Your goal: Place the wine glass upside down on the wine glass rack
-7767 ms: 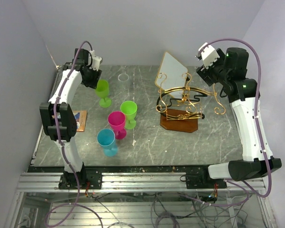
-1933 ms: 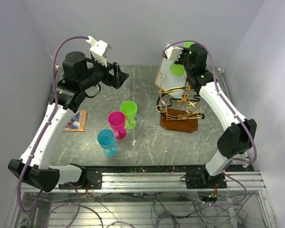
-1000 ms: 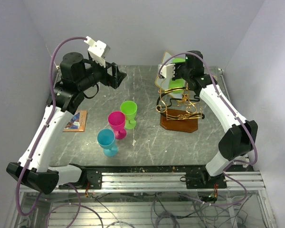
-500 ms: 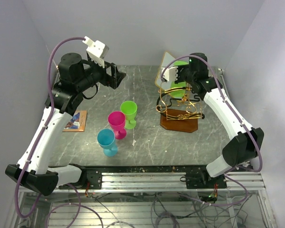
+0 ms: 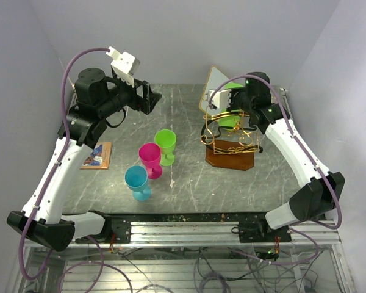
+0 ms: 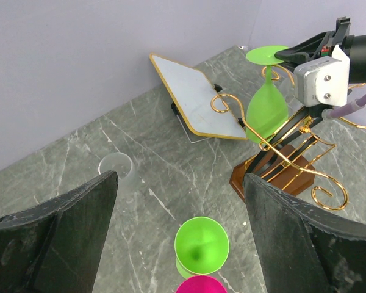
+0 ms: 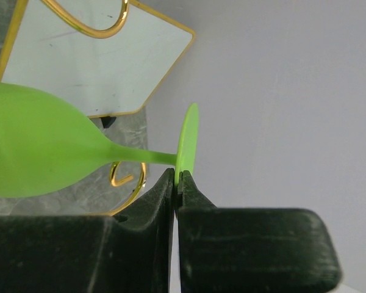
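My right gripper (image 7: 177, 178) is pinched shut on the edge of the green wine glass's (image 6: 266, 113) foot. The glass hangs inverted, stem upright, bowl down among the far scroll arms of the rack (image 5: 230, 160), straight below the grip. The left gripper (image 5: 147, 97) gapes empty at far left, well apart. I can't tell whether the stem sits in a slot; from above, the wrist hides the foot.

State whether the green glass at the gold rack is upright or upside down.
Upside down. The glass has its foot up, pinched by the right gripper, bowl below.
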`<state>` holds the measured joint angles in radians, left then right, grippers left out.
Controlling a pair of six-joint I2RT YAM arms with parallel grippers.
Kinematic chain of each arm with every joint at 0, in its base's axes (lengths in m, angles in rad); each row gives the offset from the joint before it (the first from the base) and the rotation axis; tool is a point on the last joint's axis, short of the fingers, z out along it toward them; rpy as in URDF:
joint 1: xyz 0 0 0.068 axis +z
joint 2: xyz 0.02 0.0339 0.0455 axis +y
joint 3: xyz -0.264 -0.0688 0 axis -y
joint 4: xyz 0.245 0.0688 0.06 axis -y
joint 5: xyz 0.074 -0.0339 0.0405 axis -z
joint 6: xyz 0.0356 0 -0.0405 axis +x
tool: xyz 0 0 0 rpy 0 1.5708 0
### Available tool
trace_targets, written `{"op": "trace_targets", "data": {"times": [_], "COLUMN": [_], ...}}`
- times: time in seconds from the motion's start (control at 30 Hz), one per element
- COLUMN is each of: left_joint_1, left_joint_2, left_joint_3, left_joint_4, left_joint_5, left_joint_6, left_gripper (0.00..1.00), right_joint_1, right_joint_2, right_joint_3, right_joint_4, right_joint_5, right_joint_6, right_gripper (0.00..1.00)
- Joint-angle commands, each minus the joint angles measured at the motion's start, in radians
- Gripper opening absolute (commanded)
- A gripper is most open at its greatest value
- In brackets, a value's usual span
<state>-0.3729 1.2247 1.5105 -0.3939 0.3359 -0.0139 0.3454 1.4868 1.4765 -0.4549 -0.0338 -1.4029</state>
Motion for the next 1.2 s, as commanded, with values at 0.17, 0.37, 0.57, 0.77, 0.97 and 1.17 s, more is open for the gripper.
{"op": "trace_targets", "data": {"times": [0.17, 0.37, 0.57, 0.77, 0.97, 1.17], "left_joint_1": [-0.001, -0.001, -0.001, -0.001, -0.001, -0.001], "left_joint_2": [-0.021, -0.022, -0.027, -0.030, -0.029, -0.029], "left_joint_3": [-0.014, -0.017, -0.023, -0.027, -0.029, -0.030], "left_joint_4": [0.026, 0.029, 0.030, 0.030, 0.031, 0.032], "left_joint_5": [-0.003, 0.006, 0.009, 0.011, 0.015, 0.017], "left_joint_6": [0.017, 0.014, 0.015, 0.015, 0.014, 0.014], "left_gripper": [0.95, 0.95, 0.95, 0.95, 0.95, 0.95], "right_joint_1": [0.003, 0.004, 0.004, 0.004, 0.004, 0.004], "right_joint_2": [-0.063, -0.087, -0.108, -0.118, -0.118, -0.108], "right_joint_3": [-0.048, -0.092, -0.117, -0.149, -0.166, -0.155], "right_joint_4": [0.028, 0.073, 0.106, 0.141, 0.174, 0.196], "right_joint_5": [0.028, 0.057, 0.082, 0.125, 0.181, 0.228], "right_joint_6": [0.057, 0.072, 0.089, 0.101, 0.114, 0.118], "right_gripper": [0.00, 0.00, 0.00, 0.00, 0.00, 0.00]}}
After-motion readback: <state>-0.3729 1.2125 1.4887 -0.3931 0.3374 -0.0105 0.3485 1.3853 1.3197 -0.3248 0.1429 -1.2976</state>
